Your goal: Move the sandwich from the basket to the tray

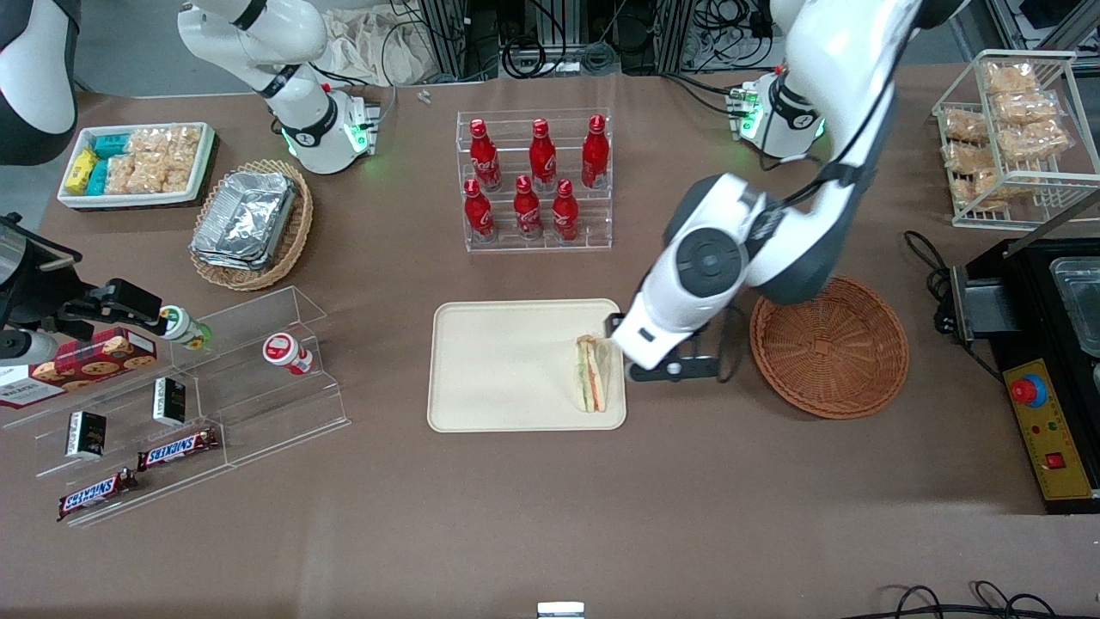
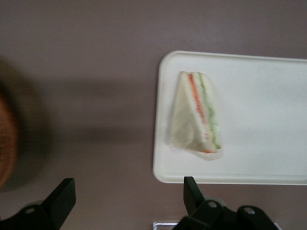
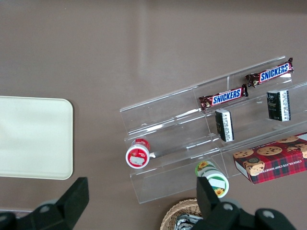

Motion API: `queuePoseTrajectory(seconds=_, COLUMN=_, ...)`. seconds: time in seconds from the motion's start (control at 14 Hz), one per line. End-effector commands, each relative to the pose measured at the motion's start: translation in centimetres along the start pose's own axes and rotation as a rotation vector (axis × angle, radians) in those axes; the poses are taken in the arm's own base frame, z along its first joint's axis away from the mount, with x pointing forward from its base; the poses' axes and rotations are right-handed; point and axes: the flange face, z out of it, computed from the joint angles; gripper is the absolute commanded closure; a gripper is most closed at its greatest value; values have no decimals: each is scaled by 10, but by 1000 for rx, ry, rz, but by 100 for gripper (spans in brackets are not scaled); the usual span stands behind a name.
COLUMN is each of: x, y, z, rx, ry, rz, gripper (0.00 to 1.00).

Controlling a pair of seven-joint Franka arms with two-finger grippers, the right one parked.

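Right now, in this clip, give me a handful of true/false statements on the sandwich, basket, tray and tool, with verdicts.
1. The sandwich lies on the tray. True.
2. The basket holds a second sandwich. False: it is empty.
3. The tool is clamped on the sandwich. False: its fingers are open and apart from the sandwich, with nothing between them.
4. The sandwich lies at the tray's end nearest the basket. True.
5. The tool hangs over the basket's middle. False: it hangs between the tray and the basket.

White arm, dark-grey joints, black-fingered tool [image 2: 127,201].
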Motion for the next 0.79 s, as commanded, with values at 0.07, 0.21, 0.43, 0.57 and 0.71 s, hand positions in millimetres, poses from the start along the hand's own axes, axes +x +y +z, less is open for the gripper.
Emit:
queuePoseTrajectory(seconds=0.07, x=5, y=-88, z=-71, rx=22, ry=-5, rz=78, gripper=0)
queuePoseTrajectory(seconds=0.21, x=6, y=-133, z=-103, rx=30, ry=-4, rz=140, gripper=0)
queuePoseTrajectory(seconds=0.43, x=14, y=-209, z=-133, rx=29, ry=-2, rz=142, gripper=0)
queuePoseTrajectory(seconds=0.57, x=15, y=-242, z=-148, rx=111, ry=20, rz=106, gripper=0)
queuePoseTrajectory(seconds=0.71, x=16, y=-256, z=-164, rx=146, ry=52, rz=86, gripper=0)
